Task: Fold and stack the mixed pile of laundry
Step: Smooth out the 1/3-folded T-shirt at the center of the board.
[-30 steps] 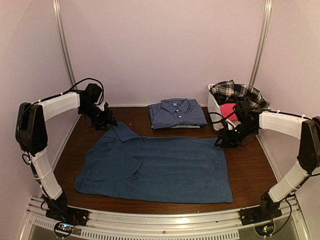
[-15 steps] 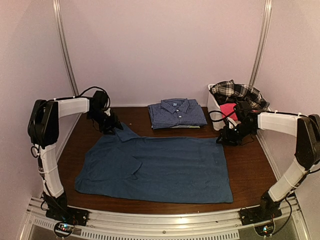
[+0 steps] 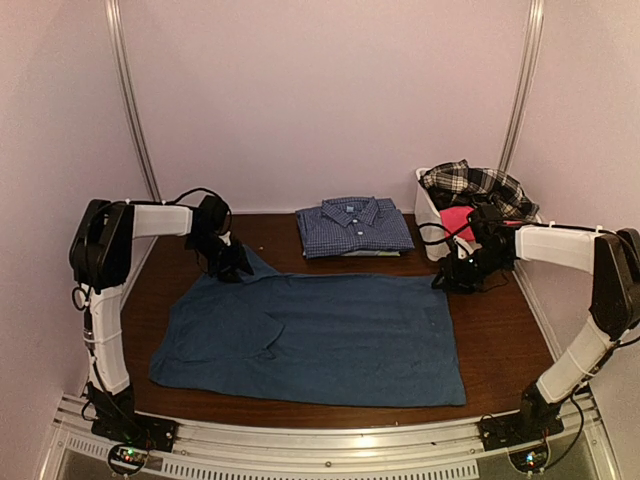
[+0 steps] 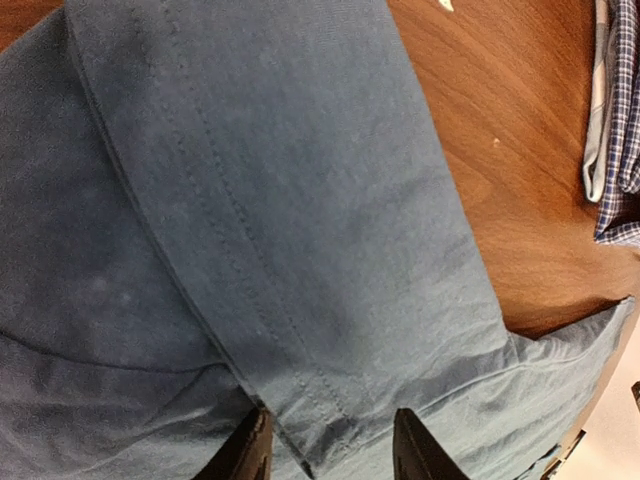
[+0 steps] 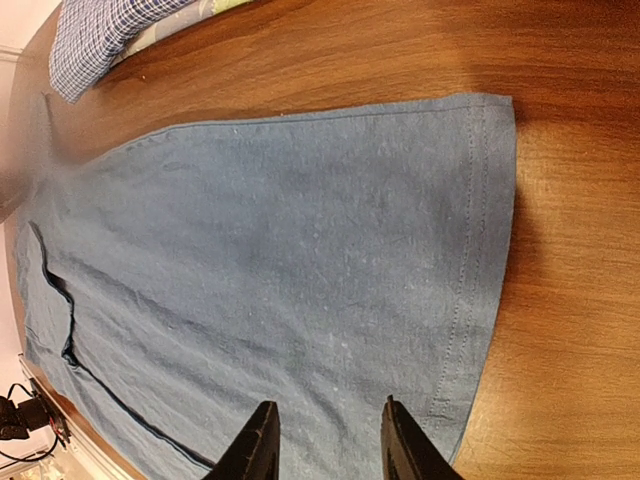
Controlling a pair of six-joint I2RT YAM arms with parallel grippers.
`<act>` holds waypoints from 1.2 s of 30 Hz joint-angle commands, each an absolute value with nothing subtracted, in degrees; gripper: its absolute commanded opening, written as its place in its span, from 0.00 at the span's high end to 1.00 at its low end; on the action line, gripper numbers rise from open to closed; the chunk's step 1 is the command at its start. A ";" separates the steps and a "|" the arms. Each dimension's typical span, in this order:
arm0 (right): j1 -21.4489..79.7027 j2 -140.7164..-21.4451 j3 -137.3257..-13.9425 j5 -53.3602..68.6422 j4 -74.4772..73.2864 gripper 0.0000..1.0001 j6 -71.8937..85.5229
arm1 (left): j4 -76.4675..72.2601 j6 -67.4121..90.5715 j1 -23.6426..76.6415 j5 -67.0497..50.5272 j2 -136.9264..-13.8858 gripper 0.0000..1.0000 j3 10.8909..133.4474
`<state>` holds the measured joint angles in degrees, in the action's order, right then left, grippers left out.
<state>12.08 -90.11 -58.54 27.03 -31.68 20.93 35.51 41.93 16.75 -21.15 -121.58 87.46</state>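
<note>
A dark blue T-shirt lies spread flat on the wooden table. My left gripper is open at the shirt's far left sleeve. In the left wrist view its jaws straddle the hemmed corner of the sleeve, which is folded over the body. My right gripper is open over the shirt's far right corner. In the right wrist view it is just above the cloth beside the stitched hem. A black-and-white plaid shirt and a pink piece sit in the bin.
A folded blue checked shirt lies at the back centre on a paler layer, its edge showing in the left wrist view. The white bin stands at the back right. Bare wood shows to the right of the T-shirt.
My left gripper has moved right and down onto the sleeve at the shirt's far left. My right gripper has shifted only slightly at the far right corner. The shirt lies as before.
</note>
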 commanded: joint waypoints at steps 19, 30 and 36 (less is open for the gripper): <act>10.81 -91.20 -58.85 27.80 -31.98 0.64 19.86 | 31.28 41.69 17.90 -25.47 -126.39 1.00 100.63; 10.28 -94.87 -60.41 27.54 -31.06 0.64 18.66 | 38.86 31.03 19.25 -31.46 -142.11 0.64 128.53; 10.20 -97.66 -61.95 23.76 -30.54 0.64 16.48 | 43.52 26.63 15.41 -25.95 -134.56 0.43 125.05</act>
<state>10.81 -95.98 -59.68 27.42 -31.55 18.79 40.66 30.57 18.90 -28.34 -141.56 126.21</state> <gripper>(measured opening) 0.359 0.570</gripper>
